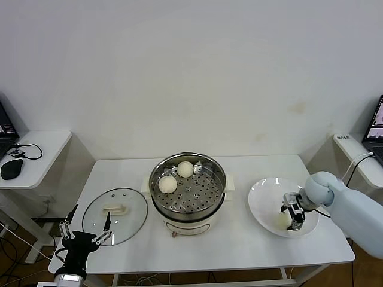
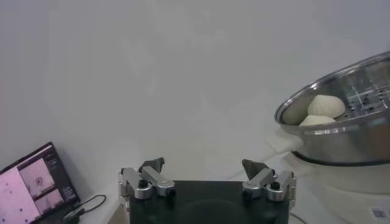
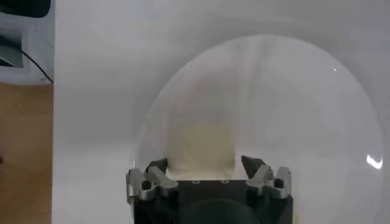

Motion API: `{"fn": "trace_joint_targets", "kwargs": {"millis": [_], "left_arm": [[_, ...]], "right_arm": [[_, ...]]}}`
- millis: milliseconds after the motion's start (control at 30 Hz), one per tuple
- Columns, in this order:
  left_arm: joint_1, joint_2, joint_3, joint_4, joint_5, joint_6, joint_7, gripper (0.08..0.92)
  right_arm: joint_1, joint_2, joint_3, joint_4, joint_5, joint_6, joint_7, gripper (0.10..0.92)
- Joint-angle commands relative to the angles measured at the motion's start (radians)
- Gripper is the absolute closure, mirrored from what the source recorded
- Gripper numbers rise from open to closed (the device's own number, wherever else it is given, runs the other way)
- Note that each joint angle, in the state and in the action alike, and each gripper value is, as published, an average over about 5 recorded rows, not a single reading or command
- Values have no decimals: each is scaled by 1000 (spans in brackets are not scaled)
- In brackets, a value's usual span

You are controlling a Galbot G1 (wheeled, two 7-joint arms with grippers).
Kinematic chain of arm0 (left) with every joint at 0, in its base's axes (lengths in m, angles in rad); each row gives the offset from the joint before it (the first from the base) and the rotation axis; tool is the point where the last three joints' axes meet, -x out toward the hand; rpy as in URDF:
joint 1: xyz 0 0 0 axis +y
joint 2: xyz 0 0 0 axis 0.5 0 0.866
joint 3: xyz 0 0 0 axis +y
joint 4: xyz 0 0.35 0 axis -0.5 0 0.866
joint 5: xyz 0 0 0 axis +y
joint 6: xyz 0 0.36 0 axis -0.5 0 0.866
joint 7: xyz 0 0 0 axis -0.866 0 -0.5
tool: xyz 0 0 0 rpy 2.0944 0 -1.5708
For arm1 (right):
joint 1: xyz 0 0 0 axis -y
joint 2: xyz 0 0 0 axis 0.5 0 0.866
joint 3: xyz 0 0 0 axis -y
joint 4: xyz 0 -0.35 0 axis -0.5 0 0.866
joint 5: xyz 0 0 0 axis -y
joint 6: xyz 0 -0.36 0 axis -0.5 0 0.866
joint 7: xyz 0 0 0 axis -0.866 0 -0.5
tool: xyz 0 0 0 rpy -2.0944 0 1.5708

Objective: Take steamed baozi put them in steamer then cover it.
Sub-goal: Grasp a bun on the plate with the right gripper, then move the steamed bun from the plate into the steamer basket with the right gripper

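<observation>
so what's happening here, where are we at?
The right gripper is down on the plate, its jaws either side of a bao; whether it has a firm grip yet I can't tell. Two baozi already sit in the steamer. The lid lies on the table, left of the steamer. The left gripper hangs open at the table's front-left edge, by the lid.

The right gripper (image 1: 292, 217) points down from a bent pale arm, fingers closing in, while the left gripper (image 1: 85, 235) hangs idle, fingers spread.
</observation>
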Motion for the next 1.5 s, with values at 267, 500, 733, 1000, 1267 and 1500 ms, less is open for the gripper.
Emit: {"fn": "trace_joint_targets", "kwargs": {"millis": [267,500,733,1000,1267,1500], "left_arm": [[-3,2,9,-6,-1,0,0,177],[-6,6,13,-8,-4,-2,-1,177],[-16,16,18,-11,-9,-2,0,177],[-21,16,23,-8,-10,-2,0,177],[-12,12,2,-4,-15,-2,-1,177],[-8,10,-24,-3,-23,-1,0,177]], "right_arm": [[118,-38,-33,30,71,-12,-40,399],[300,-108,-133,81,165,-33,-53,397],[531,-111,-254,119,268,-61,-52,397],[783,25,-424,130,382,-83,-21,397],[923,231,-524,101,438,-90,11,395],[881,385,-520,49,450,-74,46,392]]}}
